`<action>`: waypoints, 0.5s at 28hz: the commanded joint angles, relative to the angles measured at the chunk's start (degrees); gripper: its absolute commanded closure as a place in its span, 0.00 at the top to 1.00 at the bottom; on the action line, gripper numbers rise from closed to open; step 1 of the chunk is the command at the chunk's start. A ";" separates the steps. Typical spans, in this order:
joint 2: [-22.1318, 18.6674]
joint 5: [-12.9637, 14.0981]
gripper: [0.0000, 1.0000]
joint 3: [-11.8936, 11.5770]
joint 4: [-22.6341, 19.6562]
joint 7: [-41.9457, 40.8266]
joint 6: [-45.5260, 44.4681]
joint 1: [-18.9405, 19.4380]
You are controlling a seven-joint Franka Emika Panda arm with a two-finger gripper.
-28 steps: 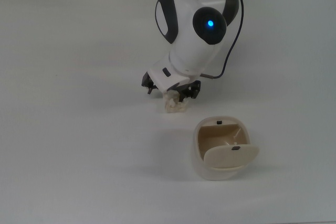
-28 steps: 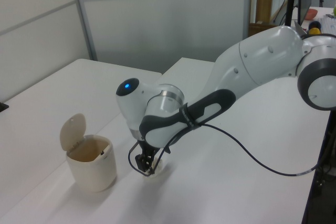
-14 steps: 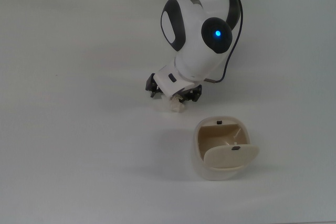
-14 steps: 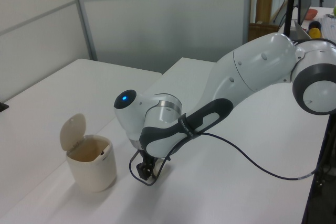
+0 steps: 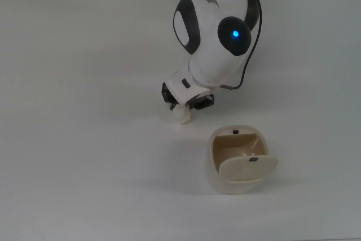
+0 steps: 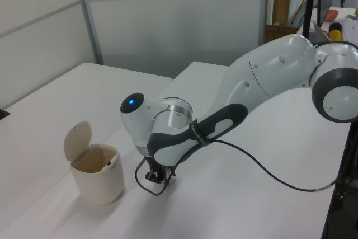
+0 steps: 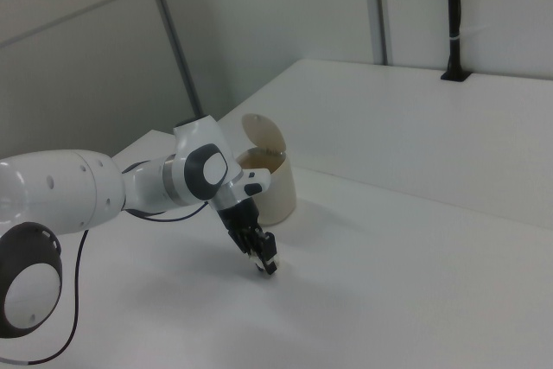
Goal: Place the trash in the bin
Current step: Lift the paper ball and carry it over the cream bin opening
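In the top view the trash (image 5: 183, 115), a small cream-white crumpled wad, rests on the white table just up and left of the bin (image 5: 217, 176). My gripper (image 5: 185, 107) points down onto it, fingers shut on the wad, which looks squeezed narrow between them. The bin is cream-beige and rounded, and its flap lid (image 5: 249, 167) is swung open so the hollow inside shows. The left view has the gripper (image 6: 156, 178) low at the table, right of the bin (image 6: 99, 182). In the right view the gripper (image 7: 264, 258) sits in front of the bin (image 7: 278, 189).
White table (image 5: 84, 139) stretches all around. The arm's black cable (image 5: 248, 55) loops beside the wrist. A second white table (image 7: 449, 118) stands behind in the right view, and wall panels lie beyond the table's far edge.
The gripper has come down over the wad and its fingers have drawn in on it. The wad now looks narrower than a second ago. The bin has not moved.
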 commanded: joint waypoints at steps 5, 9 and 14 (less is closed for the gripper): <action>-3.12 0.83 0.00 -0.34 0.55 0.88 0.34 -0.01; -4.97 1.36 0.00 -0.34 0.90 0.96 0.25 0.16; -7.08 3.38 0.00 -0.25 3.27 1.05 0.16 0.34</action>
